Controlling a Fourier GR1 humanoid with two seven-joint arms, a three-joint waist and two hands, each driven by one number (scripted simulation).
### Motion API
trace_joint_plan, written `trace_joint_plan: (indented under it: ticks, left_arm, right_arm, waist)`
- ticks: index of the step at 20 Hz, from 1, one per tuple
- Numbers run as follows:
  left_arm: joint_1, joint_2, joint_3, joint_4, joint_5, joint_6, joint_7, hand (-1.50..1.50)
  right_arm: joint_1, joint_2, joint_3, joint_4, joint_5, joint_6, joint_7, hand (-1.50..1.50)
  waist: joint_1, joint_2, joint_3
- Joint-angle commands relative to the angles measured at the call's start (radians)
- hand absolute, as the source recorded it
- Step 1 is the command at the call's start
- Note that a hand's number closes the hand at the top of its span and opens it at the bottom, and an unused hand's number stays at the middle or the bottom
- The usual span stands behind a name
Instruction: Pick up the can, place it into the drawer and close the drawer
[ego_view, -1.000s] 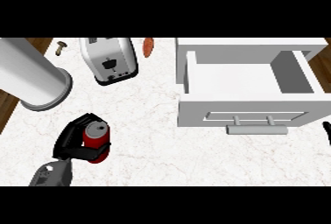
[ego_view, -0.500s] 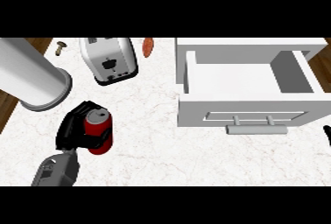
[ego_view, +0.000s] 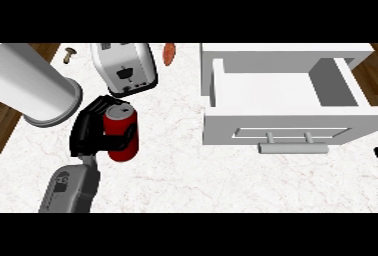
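Our left hand (ego_view: 94, 131), black-fingered, curls round the red cylindrical metal can (ego_view: 122, 132) at nine o'clock above the white marble counter (ego_view: 192, 170). We judge it light, rigid, slippery, best held mid-body. At three o'clock the white open drawer (ego_view: 284, 95) waits.

A single head view looks steeply down onto the white marble table (ego_view: 221, 185), from above its near edge and facing away from the robot. It stands fairly near: the open white drawer (ego_view: 280, 90) fills the upper right. Left of the drawer, the frame takes in the silver toaster (ego_view: 124, 67) and a large grey cylinder (ego_view: 33, 87). No second view shares the scene.
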Motion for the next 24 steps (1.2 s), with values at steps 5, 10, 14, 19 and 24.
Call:
trace_joint_plan:
  ticks: [5,10,14,19,24]
  left_arm:
    - [-0.099,-0.031,-0.185,-0.182,-0.031,0.16,0.192,1.5]
    - [-0.223,-0.031,-0.281,-0.198,-0.029,0.284,0.324,1.5]
    - [-0.4,-0.031,-0.275,-0.096,-0.039,0.304,0.393,1.5]
    - [-0.502,-0.031,-0.308,-0.099,-0.044,0.339,0.469,1.5]
    - [-0.734,-0.031,-0.336,0.105,-0.039,0.446,0.453,1.5]
  right_arm:
    - [-0.058,-0.033,-0.039,0.01,-0.033,-0.007,0.048,-1.5]
    - [-0.061,-0.015,-0.026,-0.023,-0.027,-0.021,0.084,-1.5]
    - [0.014,-0.004,-0.027,0.005,-0.009,0.039,-0.03,-1.5]
    - [-0.056,-0.043,-0.078,-0.012,-0.054,0.011,0.056,-1.5]
    - [-0.049,-0.014,-0.049,-0.005,-0.026,0.008,0.034,-1.5]
  waist:
    - [0.0,0.0,0.0]
    - [-0.005,0.001,0.0]
    - [-0.017,0.002,0.001]
    - [-0.007,0.002,0.0]
    - [-0.022,0.005,0.0]
